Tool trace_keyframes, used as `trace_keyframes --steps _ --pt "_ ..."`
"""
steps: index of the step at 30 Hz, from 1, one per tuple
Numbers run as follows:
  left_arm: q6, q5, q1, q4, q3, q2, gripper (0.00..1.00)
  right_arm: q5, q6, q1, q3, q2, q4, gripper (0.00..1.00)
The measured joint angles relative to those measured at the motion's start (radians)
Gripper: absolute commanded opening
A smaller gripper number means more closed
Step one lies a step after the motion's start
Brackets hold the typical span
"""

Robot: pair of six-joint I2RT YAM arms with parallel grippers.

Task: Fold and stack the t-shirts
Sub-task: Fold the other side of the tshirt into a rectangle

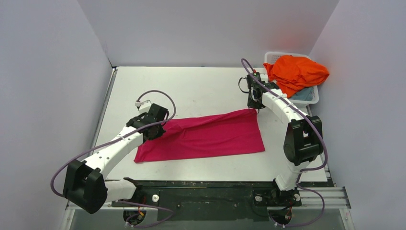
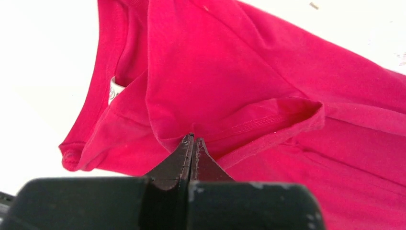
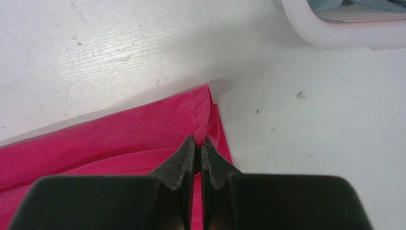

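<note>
Pink shirt point(image 1: 206, 135) is spread flat on the table point(image 1: 191, 91), left of the basket point(image 1: 271, 56). Left gripper point(image 2: 193, 140) is pinched on its far end, and right gripper point(image 3: 200, 142) is clamped on the corner nearest the basket. Orange shirt point(image 1: 297, 72) is heaped in the basket.

- Pale blue-grey shirt point(image 1: 303, 94): just a sliver, the orange shirt point(image 1: 297, 72) buries the rest in the basket point(image 1: 271, 57).
- Magenta shirt point(image 2: 249, 76) runs off the left wrist view's right and bottom edges (neck label point(image 2: 113, 91) too small to read).
- Cloth pinched inside the left jaws and right jaws: hidden.
- Right wrist view crops the basket at the top edge.
</note>
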Motion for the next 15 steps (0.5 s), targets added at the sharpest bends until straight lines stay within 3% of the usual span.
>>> trace_keyframes --steps 15 --pt "-0.189 -0.035 -0.101 -0.071 -0.082 -0.122 0.0 0.0 -0.014 0.001 -0.017 0.0 0.001 0.0"
